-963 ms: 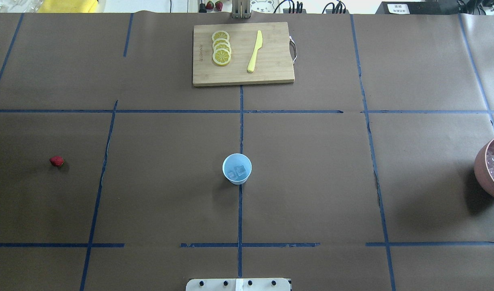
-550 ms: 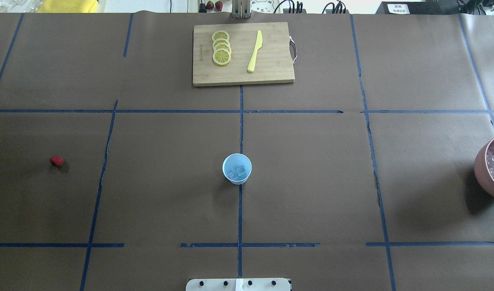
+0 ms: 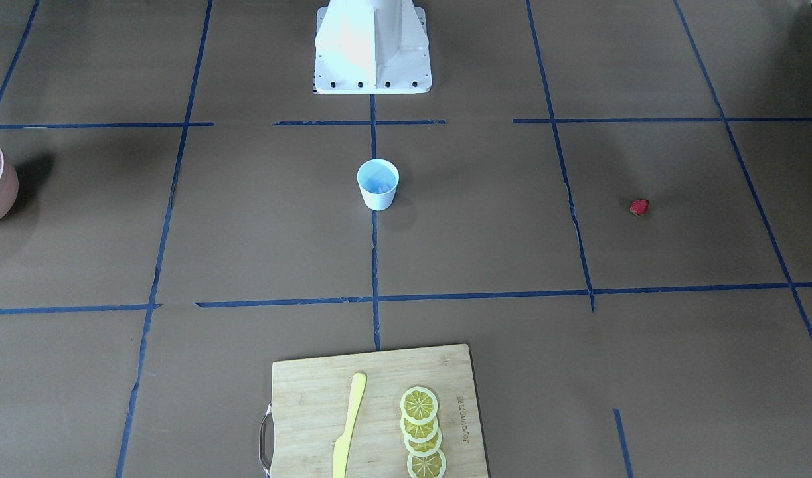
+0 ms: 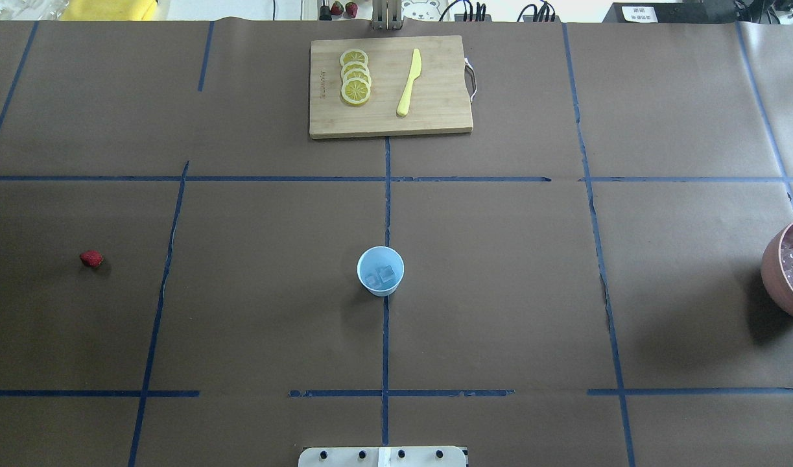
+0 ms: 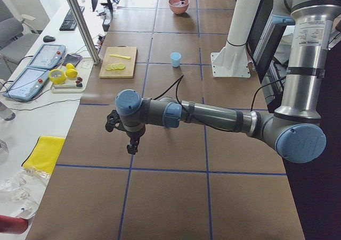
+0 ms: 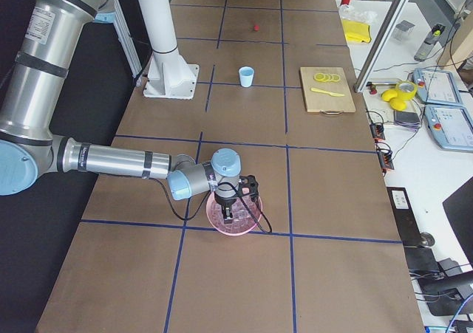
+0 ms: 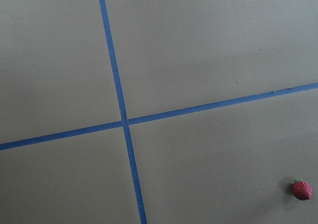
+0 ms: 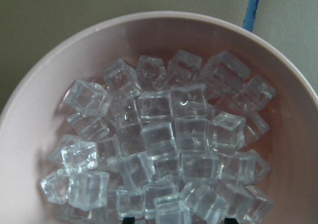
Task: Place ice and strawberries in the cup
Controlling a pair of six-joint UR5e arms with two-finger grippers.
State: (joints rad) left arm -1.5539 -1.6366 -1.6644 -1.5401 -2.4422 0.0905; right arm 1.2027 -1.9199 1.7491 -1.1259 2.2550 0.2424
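Note:
The pale blue cup (image 4: pixel 380 271) stands upright mid-table, also in the front view (image 3: pixel 378 184), with two ice cubes (image 4: pixel 380 276) inside. The strawberry (image 4: pixel 91 259) lies alone on the table far to the left and shows in the left wrist view (image 7: pixel 301 189). My left gripper (image 5: pixel 130 144) hangs above the table short of the strawberry; I cannot tell whether it is open or shut. My right gripper (image 6: pixel 229 212) hovers over the pink-brown bowl (image 8: pixel 30 134) of ice cubes (image 8: pixel 164 139). Its two dark fingertips (image 8: pixel 128 219) show far apart at the wrist view's bottom edge, open and empty.
A wooden cutting board (image 4: pixel 435 117) with lemon slices (image 4: pixel 356 76) and a yellow knife (image 4: pixel 409 83) lies at the far middle. The bowl (image 4: pixel 773 272) sits at the right table edge. The robot's white base (image 3: pixel 372 46) stands on the near side of the cup.

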